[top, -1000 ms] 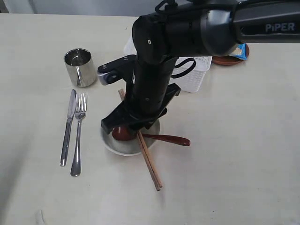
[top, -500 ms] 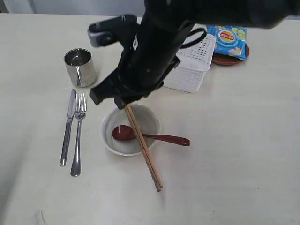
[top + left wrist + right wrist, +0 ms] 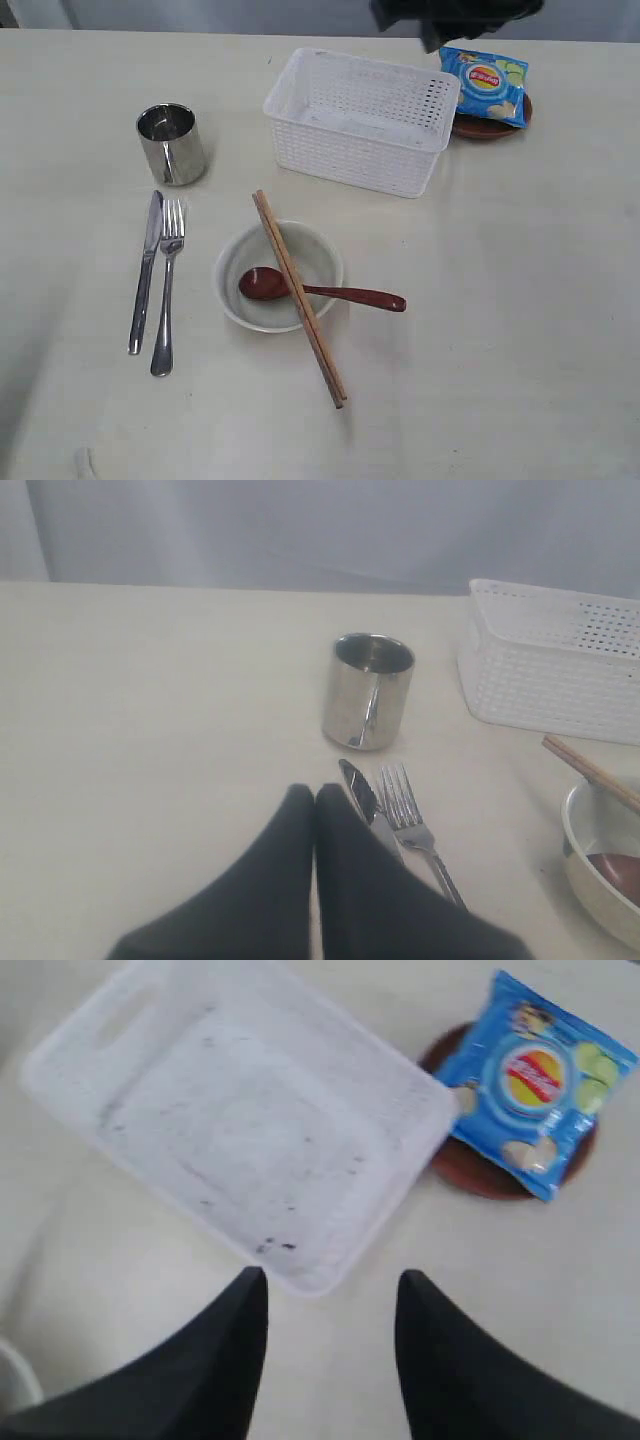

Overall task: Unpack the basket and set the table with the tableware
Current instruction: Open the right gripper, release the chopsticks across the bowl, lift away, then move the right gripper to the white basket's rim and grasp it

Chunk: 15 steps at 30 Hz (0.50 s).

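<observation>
My right fingers (image 3: 235,1350) are spread apart, with nothing between them and nothing touched. The right gripper (image 3: 332,1285) hangs above the basket (image 3: 230,1130) rim and the strip of table (image 3: 560,1290) next to it. My left fingers (image 3: 290,870) are pressed together and hold nothing. The left gripper (image 3: 315,792) hovers well above the table by the tips of the knife (image 3: 362,802) and fork (image 3: 412,815). It doesn't touch the knife.

Progress: the basket looks empty from above, just a few specks on its floor, so I judge unpacking done.

Laid out on the table:
- The cup (image 3: 171,143) stands upright.
- Knife and fork lie side by side, close to parallel, below the cup in the exterior view.
- The bowl (image 3: 318,258) is just beside the fork.
- The spoon (image 3: 340,293) has its head in the bowl and its handle over the rim onto the table.
- The chopsticks (image 3: 300,300) lie together diagonally across the bowl rim, with the lower end on the table.

Left to do, my guess:
- The plate (image 3: 488,130) sits behind the basket's far right corner, well apart from the setting, with the chip bag (image 3: 485,85) on top of it. It likely needs bringing over.
- The chopsticks may want laying flat beside the bowl.
- The basket stands mid-table.
</observation>
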Available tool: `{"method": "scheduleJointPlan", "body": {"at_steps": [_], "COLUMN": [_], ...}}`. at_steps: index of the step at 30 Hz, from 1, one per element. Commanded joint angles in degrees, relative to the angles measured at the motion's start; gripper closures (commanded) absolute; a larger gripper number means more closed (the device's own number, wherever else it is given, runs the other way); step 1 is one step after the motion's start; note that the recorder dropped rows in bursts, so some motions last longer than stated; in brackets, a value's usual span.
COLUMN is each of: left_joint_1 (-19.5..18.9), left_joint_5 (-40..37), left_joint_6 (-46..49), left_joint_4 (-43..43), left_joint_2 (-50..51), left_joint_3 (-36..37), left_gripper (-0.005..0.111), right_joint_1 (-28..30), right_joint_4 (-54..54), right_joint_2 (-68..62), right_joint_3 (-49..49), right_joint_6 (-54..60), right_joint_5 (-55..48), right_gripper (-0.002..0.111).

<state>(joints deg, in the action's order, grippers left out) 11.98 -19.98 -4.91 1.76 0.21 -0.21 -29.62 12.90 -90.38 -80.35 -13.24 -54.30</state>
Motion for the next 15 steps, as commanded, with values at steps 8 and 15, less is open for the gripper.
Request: {"method": "scheduleJointPlan", "body": {"at_steps": [8,15], "left_joint_1": [0.3,0.3], "left_joint_5": [0.1,0.1], "left_joint_6": [0.2,0.2], "left_joint_4": [0.0,0.0], "left_joint_2": [-0.2,-0.2], "left_joint_3": [0.2,0.2], "left_gripper": [0.107,0.107], "right_joint_1": [14.0,14.0], "right_joint_4": [-9.8,-15.4], "right_joint_2": [-16.2,-23.4], "right_joint_3": [-0.3,-1.3], "right_joint_6": [-2.0,-2.0], "right_joint_5": [7.8,16.0], "right_gripper": [0.069,0.069]}}
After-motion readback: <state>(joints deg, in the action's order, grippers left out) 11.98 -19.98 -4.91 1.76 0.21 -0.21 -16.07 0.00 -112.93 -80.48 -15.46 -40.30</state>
